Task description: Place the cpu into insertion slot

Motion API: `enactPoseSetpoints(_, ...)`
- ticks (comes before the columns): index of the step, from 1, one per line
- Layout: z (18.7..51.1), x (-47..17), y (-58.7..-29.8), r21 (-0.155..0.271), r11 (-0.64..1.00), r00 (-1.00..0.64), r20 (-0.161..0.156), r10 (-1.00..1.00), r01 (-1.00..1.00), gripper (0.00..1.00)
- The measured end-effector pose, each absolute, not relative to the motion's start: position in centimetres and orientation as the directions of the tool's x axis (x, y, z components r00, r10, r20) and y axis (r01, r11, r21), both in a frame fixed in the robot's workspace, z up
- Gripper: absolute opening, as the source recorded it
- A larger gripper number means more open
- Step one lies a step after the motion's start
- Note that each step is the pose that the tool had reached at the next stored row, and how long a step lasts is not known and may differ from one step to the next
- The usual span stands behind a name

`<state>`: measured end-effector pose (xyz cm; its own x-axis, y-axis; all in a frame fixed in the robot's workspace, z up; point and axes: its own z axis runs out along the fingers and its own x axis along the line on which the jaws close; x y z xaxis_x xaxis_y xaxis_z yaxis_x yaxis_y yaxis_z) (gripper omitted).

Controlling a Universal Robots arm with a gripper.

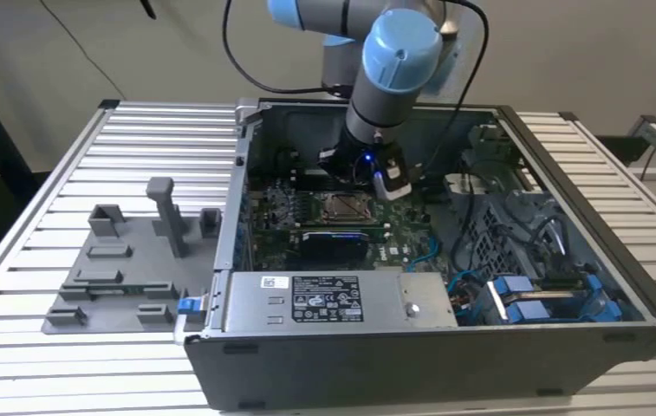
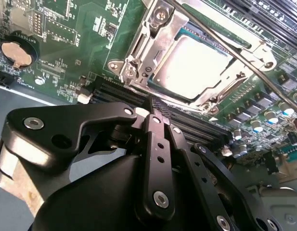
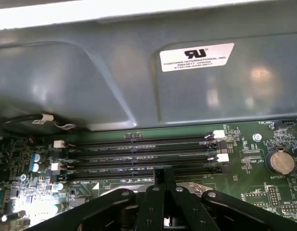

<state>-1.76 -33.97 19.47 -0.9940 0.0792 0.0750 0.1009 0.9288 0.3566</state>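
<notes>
**Exterior view: gripper [image 1: 381, 184] hangs inside open computer case [image 1: 420, 364], fingers shut and empty**

At the exterior view's left, a grey plastic stand [image 1: 120, 260] sits on a ribbed metal table [image 1: 131, 147], just beside the case. Along the case's near side lies a grey metal box [image 1: 328, 299] with a white label. Behind it, a green circuit board [image 1: 276, 217] lies flat on the case's floor. The socket [image 1: 321, 208], with its shiny metal frame, sits near the board's middle. A blue and grey robot arm [image 1: 392, 61] reaches down into the case from above. The gripper hangs just beyond the socket, toward the exterior view's right. Farther right, loose cables [image 1: 542, 227] and blue plugs [image 1: 524, 303] crowd the case's other half.

In the second wrist view, the chip [image 2: 196, 67] lies inside the socket, its pale silvery face showing through the frame. A thin wire lever [image 2: 225, 45] slants past one edge of it. The black fingers [image 2: 155, 120] are pressed together with nothing between them. Their tips hang above the long black strips [image 2: 114, 91] just beside the socket, apart from the chip. A round coin battery [image 2: 16, 53] sits on the board, well away from the socket. In the first wrist view, the closed fingertips point toward those same strips, with the case's grey wall [image 3: 114, 86] beyond.
</notes>
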Motion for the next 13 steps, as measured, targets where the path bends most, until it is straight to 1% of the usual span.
enactPoseSetpoints(13,18.86,-1.44,-34.03,0.368,0.925,-0.995,0.07,0.076,0.097,0.11)
